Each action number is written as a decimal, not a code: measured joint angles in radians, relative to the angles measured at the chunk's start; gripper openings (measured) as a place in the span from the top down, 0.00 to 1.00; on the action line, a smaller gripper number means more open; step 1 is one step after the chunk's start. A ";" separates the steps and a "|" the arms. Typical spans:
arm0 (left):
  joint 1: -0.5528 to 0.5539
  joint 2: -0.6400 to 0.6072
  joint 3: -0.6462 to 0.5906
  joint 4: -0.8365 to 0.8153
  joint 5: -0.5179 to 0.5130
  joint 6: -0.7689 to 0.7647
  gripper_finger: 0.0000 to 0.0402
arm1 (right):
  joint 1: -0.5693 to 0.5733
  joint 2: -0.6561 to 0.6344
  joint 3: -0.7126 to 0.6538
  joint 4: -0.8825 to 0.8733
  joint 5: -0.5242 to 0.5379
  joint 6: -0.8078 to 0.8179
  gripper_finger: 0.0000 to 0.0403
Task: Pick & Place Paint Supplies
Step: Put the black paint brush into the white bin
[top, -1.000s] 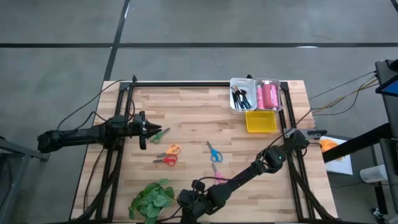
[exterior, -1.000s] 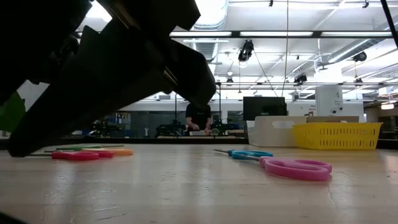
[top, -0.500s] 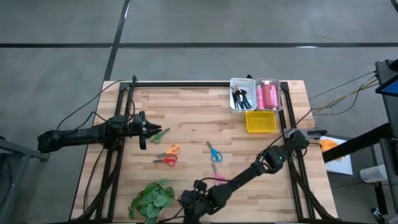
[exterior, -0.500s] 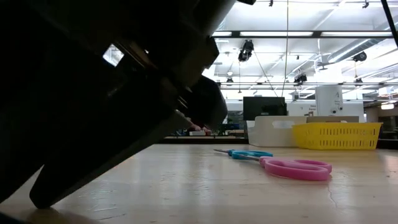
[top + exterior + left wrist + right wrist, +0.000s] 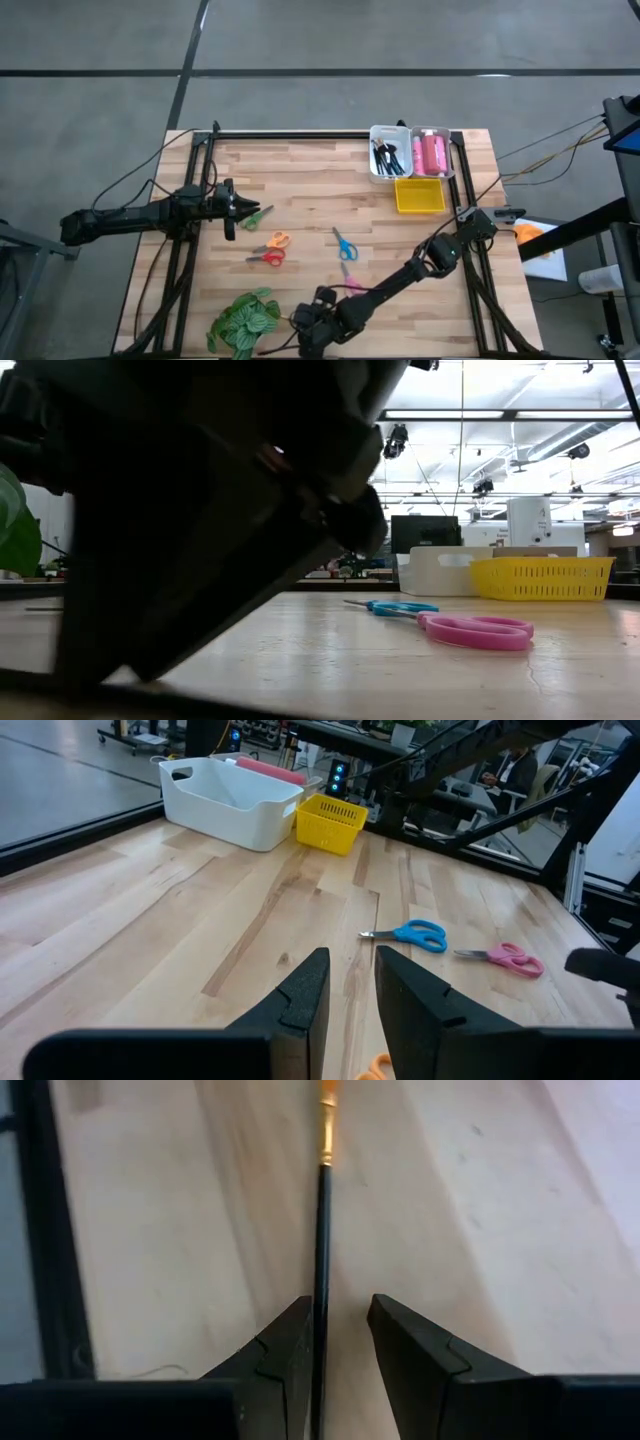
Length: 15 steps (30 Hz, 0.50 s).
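A thin black-handled brush (image 5: 322,1230) with an orange tip lies flat on the wood near the table's near edge. My right gripper (image 5: 340,1308) is open and tipped down over it, one finger on either side of the handle, which runs close along one finger. In the high view this gripper (image 5: 312,322) is beside the plant. My left gripper (image 5: 232,208) waits open at the table's left, level, next to green scissors (image 5: 257,214). Orange (image 5: 277,241), red (image 5: 266,257), blue (image 5: 344,243) and pink scissors (image 5: 350,281) lie flat mid-table. My right gripper straddles the brush's black handle (image 5: 320,1295), its fingers lying along the handle and slanting down from above. The handle runs right beside one finger (image 5: 290,1340); whether that finger touches it, I cannot tell. The brush lies flat on the table.
At the far right stand a white bin (image 5: 388,152) of dark brushes, a white bin (image 5: 432,152) of pink tubes and a yellow basket (image 5: 419,195). A green leafy plant (image 5: 243,320) sits at the near edge, left of my right gripper. Black frame rails run along the table's sides.
My right gripper has sunk toward the table at the near edge and tipped a little further down. In the low view its dark bulk now fills the picture's left and hides the red and orange scissors.
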 joint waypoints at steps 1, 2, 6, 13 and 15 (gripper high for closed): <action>0.000 0.000 0.000 0.000 0.000 0.000 0.78 | -0.001 -0.001 0.002 -0.016 0.001 -0.001 0.74; 0.000 0.000 0.000 0.000 0.000 0.000 0.78 | -0.001 -0.002 0.002 -0.033 0.005 -0.001 0.74; 0.000 0.000 0.000 0.000 0.000 0.000 0.78 | -0.007 -0.006 0.002 -0.076 0.009 0.000 0.74; 0.000 0.000 0.000 0.000 0.000 0.000 0.78 | -0.027 -0.007 0.002 -0.100 -0.002 0.000 0.74; 0.000 0.000 0.000 0.000 0.000 0.000 0.78 | -0.033 -0.007 0.002 -0.101 -0.011 -0.018 0.74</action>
